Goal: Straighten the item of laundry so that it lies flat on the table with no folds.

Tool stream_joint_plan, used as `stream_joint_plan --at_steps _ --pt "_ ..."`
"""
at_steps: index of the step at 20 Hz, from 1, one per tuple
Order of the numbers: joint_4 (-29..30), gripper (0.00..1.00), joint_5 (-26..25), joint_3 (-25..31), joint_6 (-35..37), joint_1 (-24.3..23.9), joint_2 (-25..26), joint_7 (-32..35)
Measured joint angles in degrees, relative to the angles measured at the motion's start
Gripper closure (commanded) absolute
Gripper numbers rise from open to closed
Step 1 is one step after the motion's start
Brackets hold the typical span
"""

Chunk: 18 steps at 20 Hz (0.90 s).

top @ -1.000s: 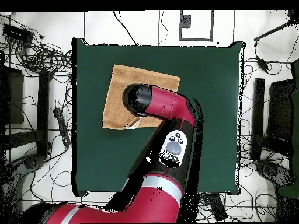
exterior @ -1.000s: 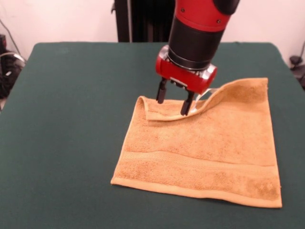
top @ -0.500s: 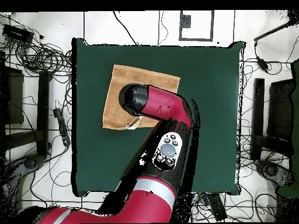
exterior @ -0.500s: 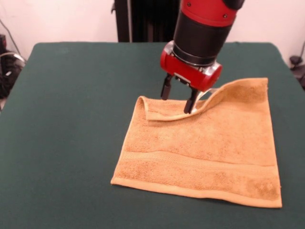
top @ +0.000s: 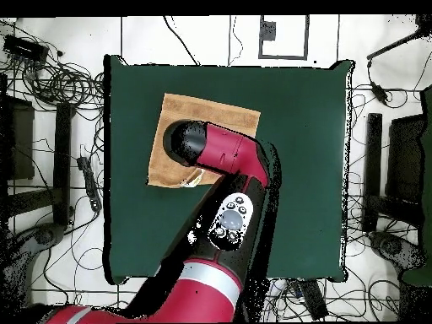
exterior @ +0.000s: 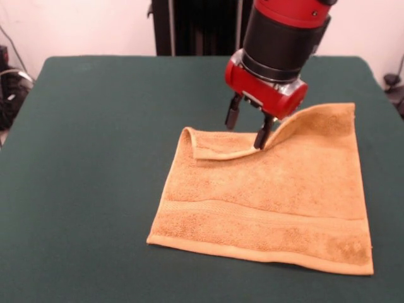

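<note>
The item of laundry is a golden-orange towel lying on the right part of the green table. Its far edge is folded back over itself in a raised, curling flap, while the near half lies flat. My gripper hangs just above that flap. It is open, with nothing between its black fingers, and the right fingertip is close to the curled edge. In the overhead view the red arm covers the towel's middle and hides the gripper. Only the towel's borders show around it.
Cables and dark equipment lie on the floor along the table's sides in the overhead view. A black stand rises behind the table's far edge.
The gripper has shifted to the right and slightly up along the folded edge, staying open. The towel has not moved.
</note>
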Motion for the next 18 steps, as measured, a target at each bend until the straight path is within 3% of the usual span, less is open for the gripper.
stream_joint_plan --at_steps 18 --pt "-0.6 0.0 0.4 -1.1 0.0 0.3 3.0 4.5"
